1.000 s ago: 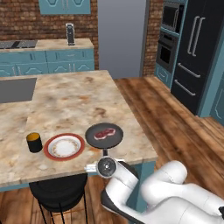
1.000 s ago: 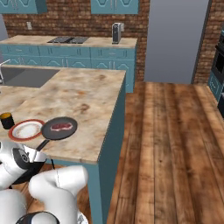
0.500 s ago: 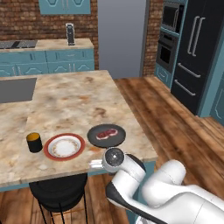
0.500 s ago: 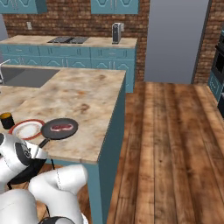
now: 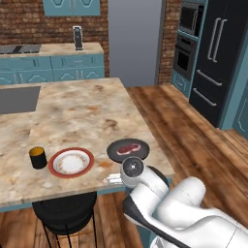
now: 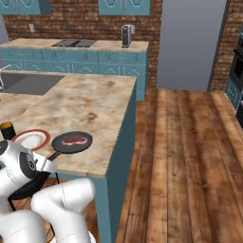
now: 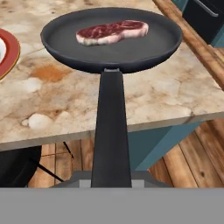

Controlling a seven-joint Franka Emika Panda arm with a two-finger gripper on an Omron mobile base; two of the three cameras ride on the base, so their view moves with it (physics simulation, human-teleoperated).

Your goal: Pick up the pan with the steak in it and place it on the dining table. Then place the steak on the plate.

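1. The pan (image 7: 111,37) sits near the front edge of the dining table (image 5: 82,111), a speckled stone surface, with its long black handle (image 7: 110,131) reaching out past the edge toward the robot.
2. I judge the pan rigid and moderately heavy. Held at the far end of the handle, its weight would pull the bowl downward, so any tilt would tip its load.
3. The steak (image 7: 112,31) lies flat in the middle of the pan, clear of the rim. It looks soft, limp and likely slick. A hold across its narrow width, from above, seems best, as it would probably sag at both ends.
4. The pincer (image 7: 111,177) is clamped on the end of the handle, which runs straight down between the finger tips in the hand view.
5. The plate (image 5: 71,162), red-rimmed with a cream centre, rests on the surface just beside the pan on its left, not touching it.
6. A small black cup (image 5: 38,157) stands just beyond the plate, on the side away from the pan.
7. A black stool (image 5: 65,213) is tucked under the surface edge below the plate.
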